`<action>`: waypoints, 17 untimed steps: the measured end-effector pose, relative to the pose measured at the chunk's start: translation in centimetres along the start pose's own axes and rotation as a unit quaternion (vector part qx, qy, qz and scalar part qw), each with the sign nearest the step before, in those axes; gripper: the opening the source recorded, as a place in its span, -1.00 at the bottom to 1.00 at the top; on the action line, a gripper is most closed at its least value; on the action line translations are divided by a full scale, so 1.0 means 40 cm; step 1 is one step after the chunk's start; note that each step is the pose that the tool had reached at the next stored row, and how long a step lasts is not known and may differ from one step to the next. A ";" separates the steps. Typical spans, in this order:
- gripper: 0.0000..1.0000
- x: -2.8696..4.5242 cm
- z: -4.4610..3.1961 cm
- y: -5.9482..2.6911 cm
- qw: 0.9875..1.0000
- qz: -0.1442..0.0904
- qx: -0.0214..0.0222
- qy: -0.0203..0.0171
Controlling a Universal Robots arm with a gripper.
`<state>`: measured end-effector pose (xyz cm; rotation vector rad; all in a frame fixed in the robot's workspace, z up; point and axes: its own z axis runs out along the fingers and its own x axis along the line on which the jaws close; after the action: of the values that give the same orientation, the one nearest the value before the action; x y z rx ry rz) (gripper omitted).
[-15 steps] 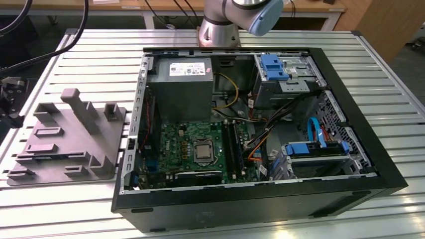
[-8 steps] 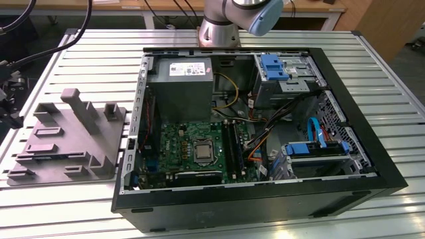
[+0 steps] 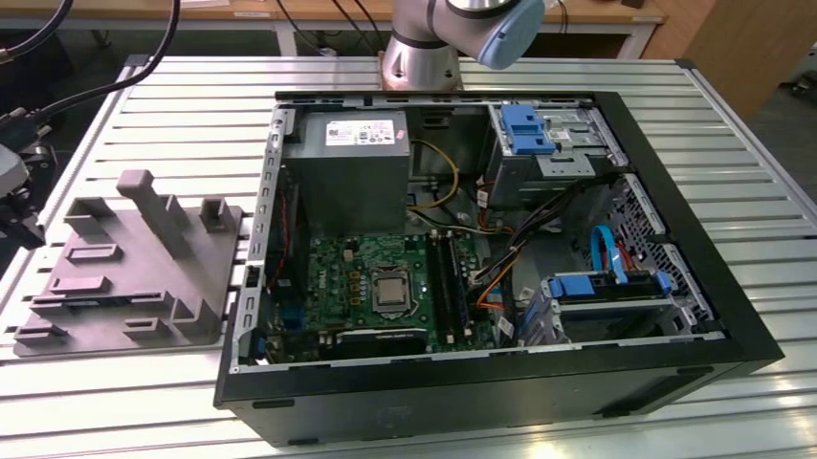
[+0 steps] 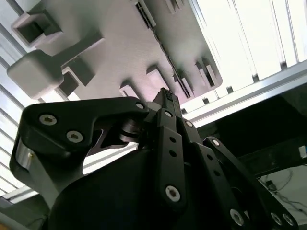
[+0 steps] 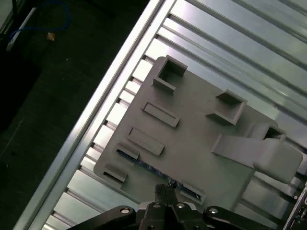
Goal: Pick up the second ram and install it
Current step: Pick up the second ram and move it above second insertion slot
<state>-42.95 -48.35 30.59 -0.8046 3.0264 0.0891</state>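
Note:
The second ram (image 5: 146, 166) is a thin blue stick standing on edge in a long slot of the grey fixture tray (image 5: 192, 139), near the tray's edge. My gripper (image 5: 165, 190) hovers above that slot, its fingertips pressed together with nothing between them. In the second wrist view the gripper (image 4: 166, 95) is likewise shut, with the same tray (image 4: 110, 52) beyond it. In the exterior view the tray (image 3: 128, 258) lies on the exterior view's left, beside the open computer case (image 3: 485, 382). The green motherboard (image 3: 370, 277) with its long black slots (image 3: 447, 277) lies inside the case.
The arm's base (image 3: 422, 48) stands behind the case. The tray carries raised blocks and a tall post (image 3: 160, 210). The slatted metal table's edge (image 5: 96, 110) runs close to the tray, with dark floor beyond. Cables, a power supply (image 3: 344, 172) and blue drive brackets (image 3: 523, 129) crowd the case.

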 end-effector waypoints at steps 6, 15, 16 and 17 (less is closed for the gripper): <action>-0.80 0.000 0.005 0.000 0.999 -0.054 -0.001 0.003; -0.80 0.000 0.012 -0.001 0.991 -0.136 -0.003 0.007; -0.80 0.000 0.012 -0.001 0.989 -0.145 -0.003 0.008; -0.80 0.000 0.013 -0.001 0.988 -0.154 -0.004 0.008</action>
<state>-42.95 -48.34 30.06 -1.2644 2.8746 0.0904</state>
